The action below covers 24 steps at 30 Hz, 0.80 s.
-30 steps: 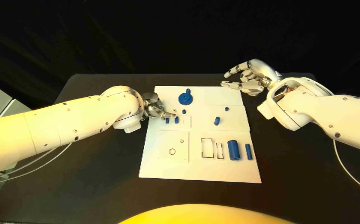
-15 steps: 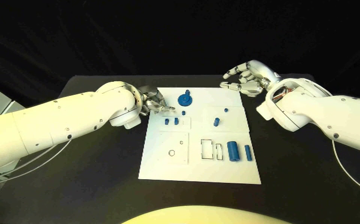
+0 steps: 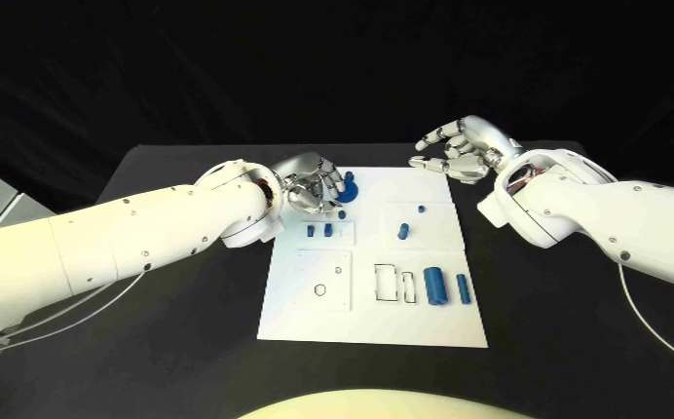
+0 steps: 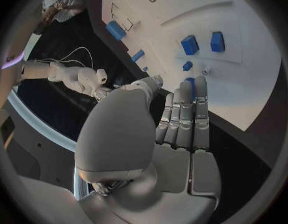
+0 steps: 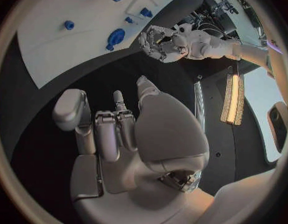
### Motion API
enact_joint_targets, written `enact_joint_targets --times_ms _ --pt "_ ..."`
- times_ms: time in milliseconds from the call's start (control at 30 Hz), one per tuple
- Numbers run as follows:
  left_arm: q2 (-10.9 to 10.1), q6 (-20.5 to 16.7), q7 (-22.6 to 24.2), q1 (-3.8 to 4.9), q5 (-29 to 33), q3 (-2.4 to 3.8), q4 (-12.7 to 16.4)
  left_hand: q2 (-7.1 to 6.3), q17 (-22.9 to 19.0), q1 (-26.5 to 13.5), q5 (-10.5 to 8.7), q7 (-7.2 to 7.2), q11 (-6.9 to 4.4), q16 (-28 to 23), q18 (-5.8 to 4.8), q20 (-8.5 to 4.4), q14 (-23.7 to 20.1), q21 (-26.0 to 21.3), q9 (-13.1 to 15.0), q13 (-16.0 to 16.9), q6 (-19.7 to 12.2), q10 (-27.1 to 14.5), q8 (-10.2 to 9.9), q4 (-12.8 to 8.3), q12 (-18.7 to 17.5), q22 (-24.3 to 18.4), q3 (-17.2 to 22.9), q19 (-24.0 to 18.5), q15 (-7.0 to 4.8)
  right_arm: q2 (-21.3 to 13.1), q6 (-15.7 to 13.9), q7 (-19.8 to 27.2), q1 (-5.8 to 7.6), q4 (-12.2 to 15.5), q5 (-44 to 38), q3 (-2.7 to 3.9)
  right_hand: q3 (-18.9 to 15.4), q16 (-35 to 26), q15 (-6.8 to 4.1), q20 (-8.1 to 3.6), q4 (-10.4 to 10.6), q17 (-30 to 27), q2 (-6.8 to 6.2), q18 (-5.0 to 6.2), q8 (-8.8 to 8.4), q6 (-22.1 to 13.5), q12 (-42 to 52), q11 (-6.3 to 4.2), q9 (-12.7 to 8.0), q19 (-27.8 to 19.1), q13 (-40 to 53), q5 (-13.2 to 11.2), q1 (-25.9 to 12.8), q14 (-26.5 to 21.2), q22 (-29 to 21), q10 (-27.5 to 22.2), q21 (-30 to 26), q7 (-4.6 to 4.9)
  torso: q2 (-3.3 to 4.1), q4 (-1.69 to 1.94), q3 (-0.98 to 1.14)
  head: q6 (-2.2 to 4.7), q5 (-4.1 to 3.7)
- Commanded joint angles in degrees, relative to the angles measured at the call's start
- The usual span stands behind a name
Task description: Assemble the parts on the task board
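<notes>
The white task board (image 3: 372, 317) lies mid-table. At its far edge stands a blue disc with a peg (image 3: 347, 185). Two small blue pieces (image 3: 318, 230) sit in a pocket just nearer, and another small piece (image 3: 402, 231) is to their right. A thick blue cylinder (image 3: 435, 285) and a thinner one (image 3: 464, 288) lie beside two rectangular slots (image 3: 394, 283). My left hand (image 3: 312, 186) hovers at the board's far left corner, next to the disc, fingers extended and holding nothing (image 4: 181, 119). My right hand (image 3: 458, 149) floats beyond the board's far right corner, loosely curled and empty (image 5: 119, 129).
The black table (image 3: 168, 322) surrounds the board. A small round hole (image 3: 321, 289) is in the board's near left panel. My left forearm (image 3: 140, 234) crosses the table left of the board; my right forearm (image 3: 576, 205) lies to its right.
My left hand has moved from near the two small blue pieces toward the far edge, beside the disc, with its fingers straightened. The right hand has barely moved.
</notes>
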Motion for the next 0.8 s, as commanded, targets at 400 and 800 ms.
enact_joint_targets --times_ms 400,800 --pt "4.42 1.78 3.44 -0.14 -15.72 -1.07 -5.60 -0.50 -0.23 0.81 0.02 -0.90 -0.20 8.68 0.78 -0.13 3.36 5.36 -5.92 -4.35 3.24 0.35 -0.46 -0.14 -1.25 3.99 -1.85 2.40 -0.44 0.18 0.17 0.70 -0.05 -0.02 -0.27 0.01 -0.42 -0.28 0.09 0.11 -0.10 7.55 0.46 0.28 -0.14 -0.40 -0.18 0.35 0.02 -0.23 10.53 0.31 -0.11 4.14 0.08 1.39 -0.08 -0.01 0.08 -0.14 0.05 0.20 0.02" --pt "7.26 5.84 2.15 -0.14 -17.91 -1.33 -9.36 -1.14 -0.71 -0.10 -0.16 -0.83 -0.36 13.07 0.67 -0.17 4.37 8.89 -8.29 -5.65 5.72 1.29 -1.49 0.18 -1.04 7.07 -0.86 2.69 -0.54 0.37 0.18 0.75 -0.05 -0.05 -0.27 0.01 -0.42 -0.33 0.09 0.11 -0.11 7.44 0.48 0.31 -0.13 -0.38 -0.25 0.34 0.02 -0.28 10.47 0.32 -0.10 4.11 -0.02 1.33 -0.25 -0.01 0.07 -0.06 -0.02 0.11 -0.03"
